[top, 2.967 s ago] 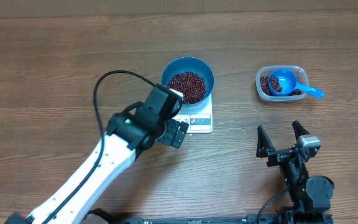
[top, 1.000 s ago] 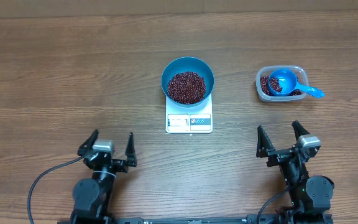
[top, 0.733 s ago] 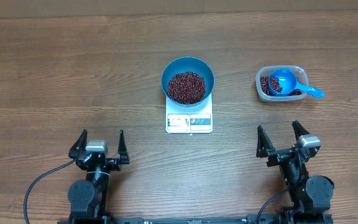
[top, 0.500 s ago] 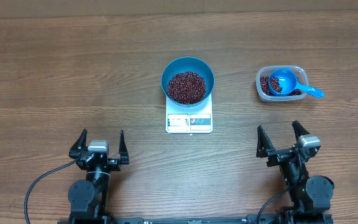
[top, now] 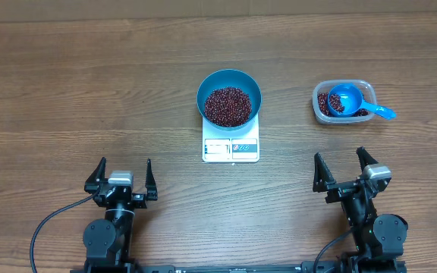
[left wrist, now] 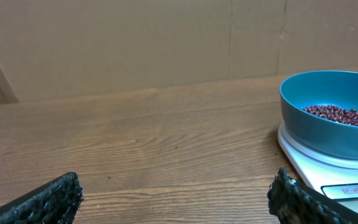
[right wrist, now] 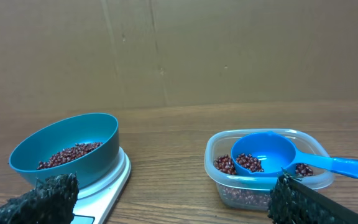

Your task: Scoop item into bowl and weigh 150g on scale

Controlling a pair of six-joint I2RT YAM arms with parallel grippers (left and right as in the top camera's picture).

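Nearest to me, the left gripper (top: 120, 176) hangs on the near side of the scale (top: 231, 149) and to its left, well apart from it. Its fingers are spread fully and they hold nothing. The right gripper (top: 345, 168) hangs on the near side of the scale and to its right, with its fingers spread just as wide and also empty. A black cable (top: 51, 220) runs from the base of the left arm.

The surface is a table (top: 67, 91) of brown wood with long grain lines running from left to right. The white scale lies flat on it, with the display edge turned toward me. On the scale stands the blue bowl (top: 200, 95), upright, and the red-brown beans (top: 228, 106) lie in a heap on its bottom.

To the right of the scale, well apart from it, stands a clear plastic tub (top: 363, 85) with more beans. A blue scoop (top: 345, 99) rests in this tub, and its handle sticks out over the rim, away from the scale.

Beyond the scale, the table ends at a plain wall of brown cardboard (left wrist: 135, 43) with vertical seams.

On the front strip of the scale I see small print that looks like "SF-400", but I am not sure. The digits on the display are cut off and I cannot read them.
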